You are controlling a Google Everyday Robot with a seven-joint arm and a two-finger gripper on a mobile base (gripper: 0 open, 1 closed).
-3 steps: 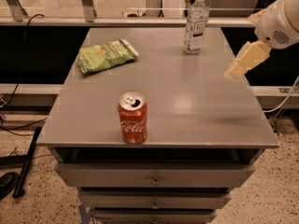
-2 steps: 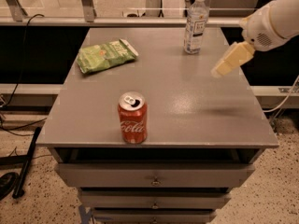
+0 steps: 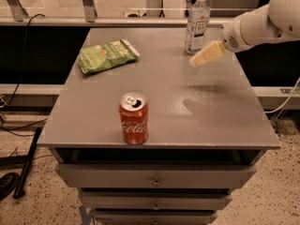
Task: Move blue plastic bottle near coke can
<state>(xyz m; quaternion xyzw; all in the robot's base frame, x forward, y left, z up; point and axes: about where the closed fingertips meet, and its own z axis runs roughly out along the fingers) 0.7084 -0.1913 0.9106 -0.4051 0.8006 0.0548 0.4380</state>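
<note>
Gripper [image 3: 194,61] hovered just front-right of blue plastic bottle [image 3: 196,25]; open or closed, could not tell; bottle upright at table's [image 3: 211,121] far edge; coke can [image 3: 133,118] near front, well apart.

A grey drawer cabinet [image 3: 211,125] stands beneath the gripper [image 3: 194,62], on speckled floor [image 3: 276,193], with a metal rail [image 3: 117,20] beyond.

A green chip bag [image 3: 107,55] lies flat on the far left of the grey counter [image 3: 93,121]. Drawers [image 3: 154,176] stack beneath it. A black bar [image 3: 27,163] leans at floor level, left. The hand [image 3: 199,60] hangs over the counter's far right.
</note>
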